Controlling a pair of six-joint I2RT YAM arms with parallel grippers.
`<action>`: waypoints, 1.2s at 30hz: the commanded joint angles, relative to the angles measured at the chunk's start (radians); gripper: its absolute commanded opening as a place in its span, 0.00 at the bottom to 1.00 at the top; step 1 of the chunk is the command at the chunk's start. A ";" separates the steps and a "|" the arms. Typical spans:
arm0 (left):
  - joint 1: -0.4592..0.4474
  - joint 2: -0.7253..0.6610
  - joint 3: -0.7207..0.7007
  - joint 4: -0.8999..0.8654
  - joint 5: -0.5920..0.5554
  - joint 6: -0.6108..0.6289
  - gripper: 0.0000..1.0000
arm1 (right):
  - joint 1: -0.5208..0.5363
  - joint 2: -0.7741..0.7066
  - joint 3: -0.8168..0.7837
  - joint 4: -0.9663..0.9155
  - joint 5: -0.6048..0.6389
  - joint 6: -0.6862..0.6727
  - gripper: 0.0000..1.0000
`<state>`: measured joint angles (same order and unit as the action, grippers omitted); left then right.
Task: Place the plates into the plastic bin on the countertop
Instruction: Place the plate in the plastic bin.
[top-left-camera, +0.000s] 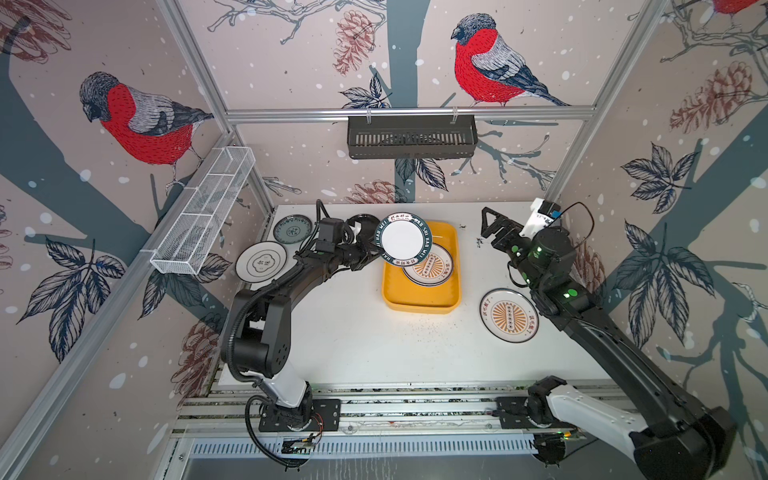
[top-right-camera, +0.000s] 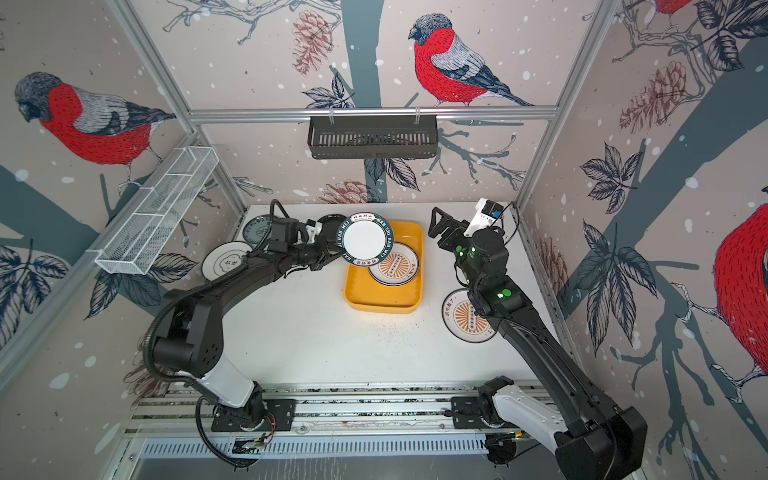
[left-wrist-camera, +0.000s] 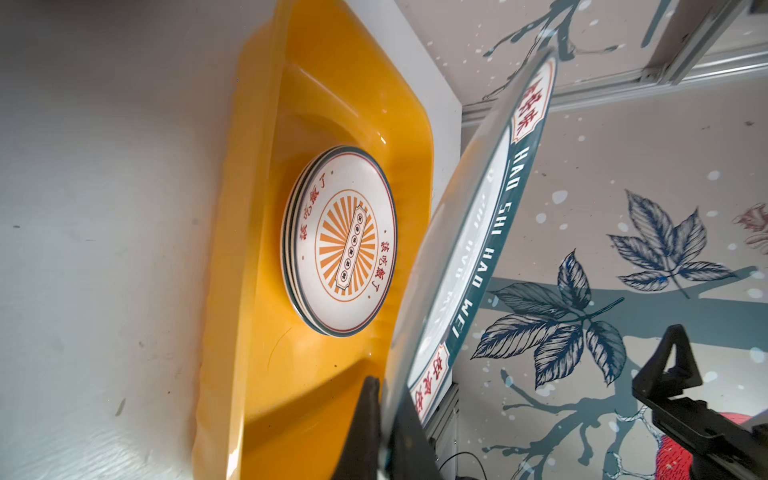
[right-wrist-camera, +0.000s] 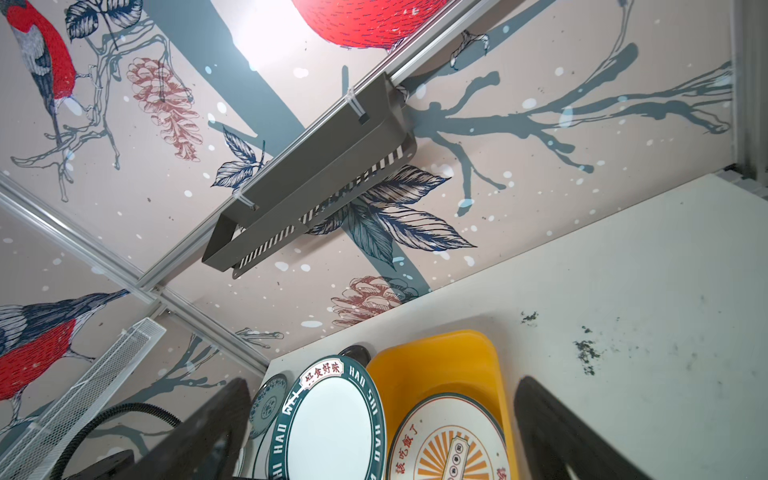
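Left gripper (top-left-camera: 372, 249) clamped on the lettered plate (top-left-camera: 403, 240), tilted over the plastic bin's (top-left-camera: 419, 301) far-left corner, sunburst stack (top-left-camera: 432, 268) beneath. Right gripper (top-left-camera: 488, 228) gapes empty beside the bin. On the countertop (top-left-camera: 353, 332): black plate (top-left-camera: 361, 220), teal plate (top-left-camera: 292, 229) and flower plate (top-left-camera: 261, 262) left, lone sunburst plate (top-left-camera: 509, 316) right.

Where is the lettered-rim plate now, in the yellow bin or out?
Out: the left gripper is shut on the lettered-rim plate at its edge, holding it tilted above the yellow bin and its sunburst plates.
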<state>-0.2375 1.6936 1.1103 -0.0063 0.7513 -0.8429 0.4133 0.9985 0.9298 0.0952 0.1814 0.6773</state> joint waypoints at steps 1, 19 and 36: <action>-0.028 0.068 0.051 -0.022 -0.001 0.058 0.00 | -0.021 -0.034 -0.037 -0.056 0.078 0.021 0.99; -0.141 0.324 0.276 -0.209 -0.011 0.166 0.00 | -0.156 -0.170 -0.134 -0.231 0.136 0.123 0.99; -0.152 0.466 0.428 -0.290 -0.038 0.179 0.21 | -0.199 -0.170 -0.141 -0.234 0.124 0.126 1.00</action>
<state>-0.3870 2.1483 1.5322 -0.2737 0.7341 -0.6804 0.2199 0.8295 0.7872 -0.1410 0.3016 0.8078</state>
